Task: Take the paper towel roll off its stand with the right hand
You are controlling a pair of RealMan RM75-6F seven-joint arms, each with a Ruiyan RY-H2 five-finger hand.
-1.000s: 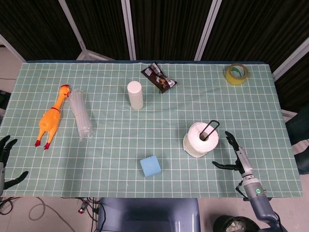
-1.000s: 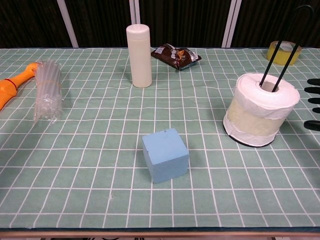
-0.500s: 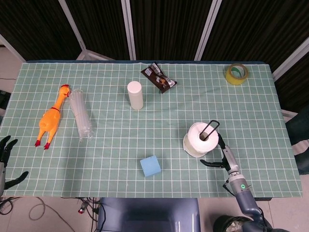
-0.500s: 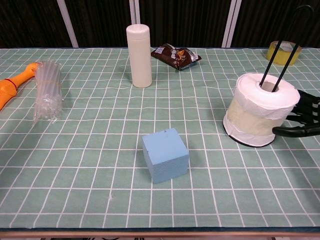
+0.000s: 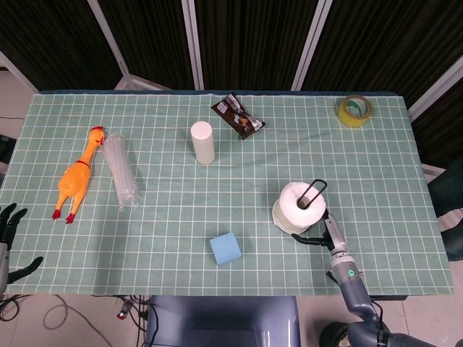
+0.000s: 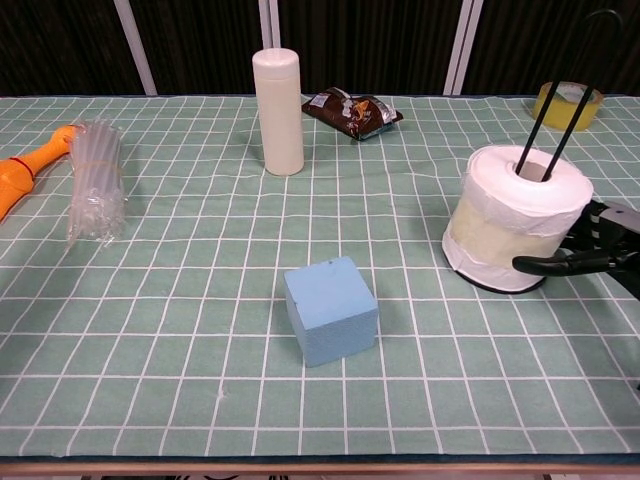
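The white paper towel roll (image 5: 300,208) (image 6: 517,225) sits on its stand, whose black wire loop (image 5: 312,191) (image 6: 565,90) rises through the core. My right hand (image 5: 323,230) (image 6: 590,245) is against the roll's right side. Its thumb lies along the front of the roll's base and its fingers (image 6: 603,213) reach behind. The fingers are spread, and a firm grip does not show. At the table's near left corner my left hand (image 5: 9,238) rests with fingers apart, holding nothing.
A blue foam cube (image 5: 226,249) (image 6: 330,310) lies left of the roll near the front edge. Further back are a white bottle (image 5: 202,142), a brown snack pack (image 5: 237,116) and a yellow tape roll (image 5: 355,110). A rubber chicken (image 5: 76,173) and a pack of clear straws (image 5: 121,171) lie at the left.
My right hand has moved left from beside the roll until it touches it, thumb in front and fingers behind. The roll has shifted slightly left. The left hand is unchanged.
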